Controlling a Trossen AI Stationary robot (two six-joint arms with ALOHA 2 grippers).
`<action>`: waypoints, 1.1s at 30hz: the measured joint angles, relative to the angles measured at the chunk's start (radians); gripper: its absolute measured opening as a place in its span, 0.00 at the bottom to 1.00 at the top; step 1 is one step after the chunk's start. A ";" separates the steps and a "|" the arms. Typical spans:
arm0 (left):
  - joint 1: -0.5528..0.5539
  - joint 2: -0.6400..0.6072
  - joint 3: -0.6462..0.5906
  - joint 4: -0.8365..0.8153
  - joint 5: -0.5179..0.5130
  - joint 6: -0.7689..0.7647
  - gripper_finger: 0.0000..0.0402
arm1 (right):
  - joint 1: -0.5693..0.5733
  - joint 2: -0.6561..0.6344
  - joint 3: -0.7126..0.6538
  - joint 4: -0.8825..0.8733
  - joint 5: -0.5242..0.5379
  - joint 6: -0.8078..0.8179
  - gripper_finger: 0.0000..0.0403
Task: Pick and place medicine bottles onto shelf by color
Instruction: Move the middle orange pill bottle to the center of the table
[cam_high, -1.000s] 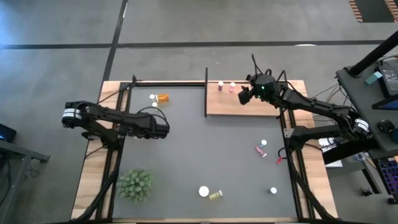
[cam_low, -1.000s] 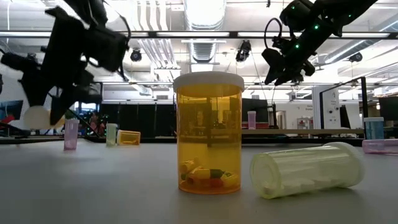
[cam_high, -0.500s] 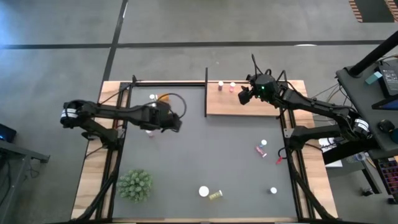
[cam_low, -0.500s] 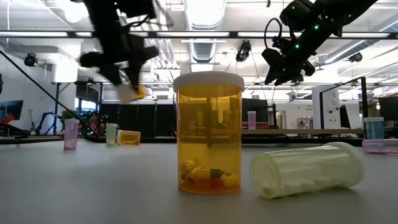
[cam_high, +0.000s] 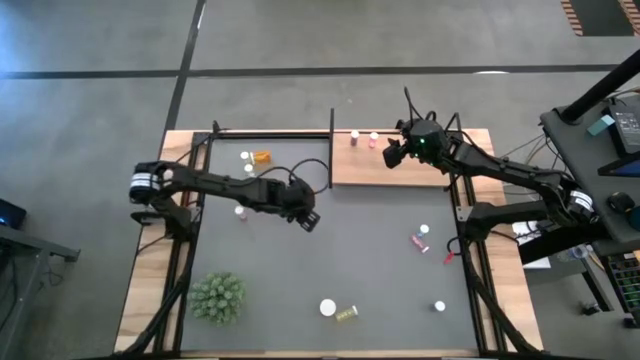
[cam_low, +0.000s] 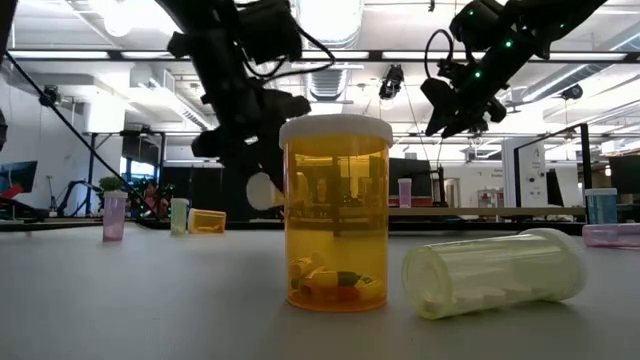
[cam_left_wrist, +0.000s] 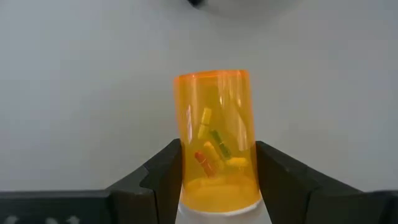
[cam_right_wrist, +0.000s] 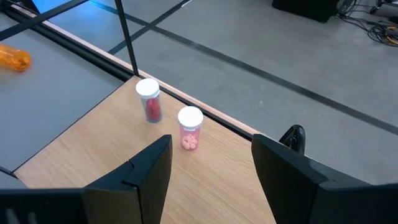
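Note:
My left gripper (cam_high: 305, 215) hangs over the mat's middle, shut on an orange medicine bottle (cam_left_wrist: 217, 140) with coloured capsules inside; the low view shows its white cap (cam_low: 262, 190). My right gripper (cam_high: 392, 155) hovers open above the shelf (cam_high: 420, 172), a light wooden board at the far right. Two pink-red bottles (cam_right_wrist: 149, 99) (cam_right_wrist: 190, 127) stand upright on the shelf ahead of the right fingers. Other bottles lie or stand about the dark mat (cam_high: 360, 260). My left gripper pinches the orange bottle between its two fingers, on opposite sides of the body near the cap end (cam_left_wrist: 186, 168). The fingers slant down from the table's left and lie along the bottle. Its base points out past the fingertips, and it hangs clear of the mat.
An orange bottle (cam_high: 261, 157) lies at the far left beside two white-capped ones (cam_high: 245, 156) and a pink one (cam_high: 240, 211). At the near edge, an upright orange bottle (cam_low: 335, 215) and a lying yellow-green one (cam_low: 495, 272). More bottles at the right (cam_high: 419, 242). Spiky plant (cam_high: 217, 297) near left.
My left gripper has carried the orange bottle from the mat's left side toward the table's right, to the middle of the mat. It has rolled and tipped downward on the way. The bottle stays in its hold, clear of the mat.

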 joint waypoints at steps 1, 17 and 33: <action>0.000 0.014 0.005 0.001 0.015 0.000 0.40 | 0.000 0.001 0.000 0.000 0.000 0.000 0.53; 0.000 0.145 0.038 0.029 0.095 -0.028 0.40 | 0.000 0.006 0.000 0.000 0.000 -0.001 0.53; 0.000 0.136 0.051 0.047 0.096 -0.020 0.67 | 0.000 0.006 0.000 0.000 0.000 -0.001 0.53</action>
